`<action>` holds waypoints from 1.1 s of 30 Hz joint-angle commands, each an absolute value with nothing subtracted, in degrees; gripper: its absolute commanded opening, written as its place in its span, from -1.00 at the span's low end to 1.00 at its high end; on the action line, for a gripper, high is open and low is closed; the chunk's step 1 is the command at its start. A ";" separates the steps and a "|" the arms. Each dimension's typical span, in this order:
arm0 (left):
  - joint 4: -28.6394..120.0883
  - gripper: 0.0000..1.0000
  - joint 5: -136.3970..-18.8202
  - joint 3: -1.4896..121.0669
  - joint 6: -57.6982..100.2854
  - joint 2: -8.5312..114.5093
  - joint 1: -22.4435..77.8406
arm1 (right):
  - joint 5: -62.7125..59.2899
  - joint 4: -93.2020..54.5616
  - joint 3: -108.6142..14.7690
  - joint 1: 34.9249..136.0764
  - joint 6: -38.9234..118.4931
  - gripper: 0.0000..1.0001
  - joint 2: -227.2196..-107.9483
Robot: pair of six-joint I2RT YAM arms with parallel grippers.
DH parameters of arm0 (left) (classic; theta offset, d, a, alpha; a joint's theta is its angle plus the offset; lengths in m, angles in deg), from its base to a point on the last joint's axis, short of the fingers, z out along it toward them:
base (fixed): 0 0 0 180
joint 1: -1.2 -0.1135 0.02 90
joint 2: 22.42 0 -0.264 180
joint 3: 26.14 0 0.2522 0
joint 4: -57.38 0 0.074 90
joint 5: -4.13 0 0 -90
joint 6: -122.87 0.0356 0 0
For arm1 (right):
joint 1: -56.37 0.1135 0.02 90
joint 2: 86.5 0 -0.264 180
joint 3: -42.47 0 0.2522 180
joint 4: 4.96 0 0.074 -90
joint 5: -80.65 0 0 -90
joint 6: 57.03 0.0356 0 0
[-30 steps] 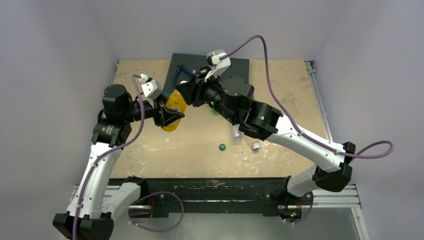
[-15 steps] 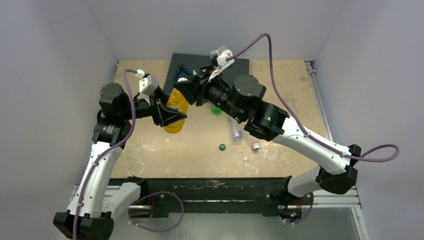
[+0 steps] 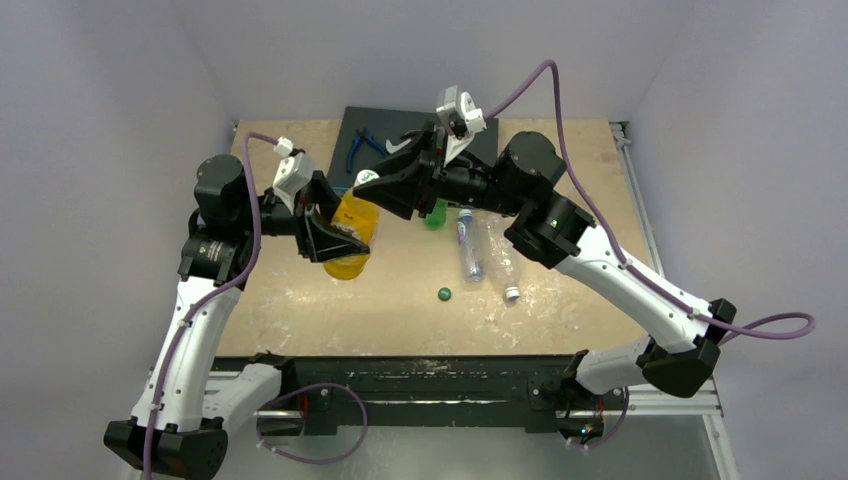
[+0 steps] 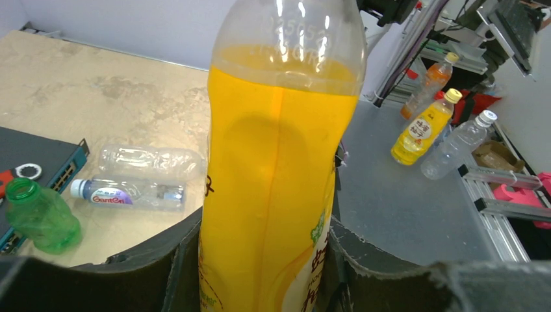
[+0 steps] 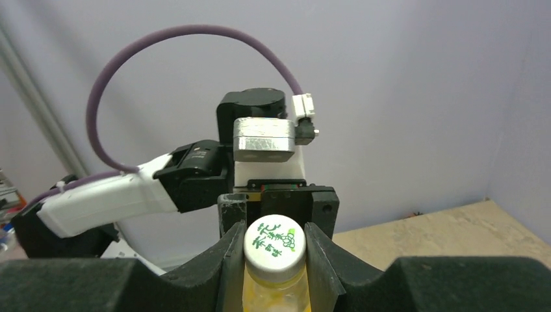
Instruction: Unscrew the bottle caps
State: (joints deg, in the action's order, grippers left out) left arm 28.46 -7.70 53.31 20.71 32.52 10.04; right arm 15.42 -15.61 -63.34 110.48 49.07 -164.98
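Pale grey walls [image 3: 120,80] are enclosing a mottled tan wooden tabletop [image 3: 290,300], with a dark rectangular mat [image 3: 385,122] lying at its far edge. Over the left half, the left gripper [image 3: 345,240] is clamping the body of a smooth orange-yellow plastic bottle [image 4: 273,182], and the right gripper [image 5: 275,234] is pinching its printed white screw cap [image 5: 274,244]. Near the middle, a larger clear bottle [image 3: 500,262] and a clear blue-labelled bottle [image 3: 467,245] are lying side by side. An uncapped green bottle [image 4: 40,218] is standing beyond them, and a dark green cap [image 3: 444,294] is lying loose nearer the near edge.
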 commanded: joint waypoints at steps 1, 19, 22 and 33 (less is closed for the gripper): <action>25.84 -0.56 -5.52 54.87 24.23 32.60 9.90 | 27.68 -8.25 -62.86 110.20 51.54 -0.62 -162.27; 32.71 -0.56 -34.36 49.41 30.70 29.39 9.90 | -22.69 -37.03 -82.54 117.48 47.72 0.58 -172.43; 32.45 -0.57 -35.46 49.41 30.82 29.44 9.90 | -21.75 -36.34 -83.18 117.72 47.89 0.53 -172.98; 32.30 -0.59 -35.86 49.54 30.20 28.98 9.90 | -21.16 -31.53 -80.63 117.72 48.66 0.20 -172.59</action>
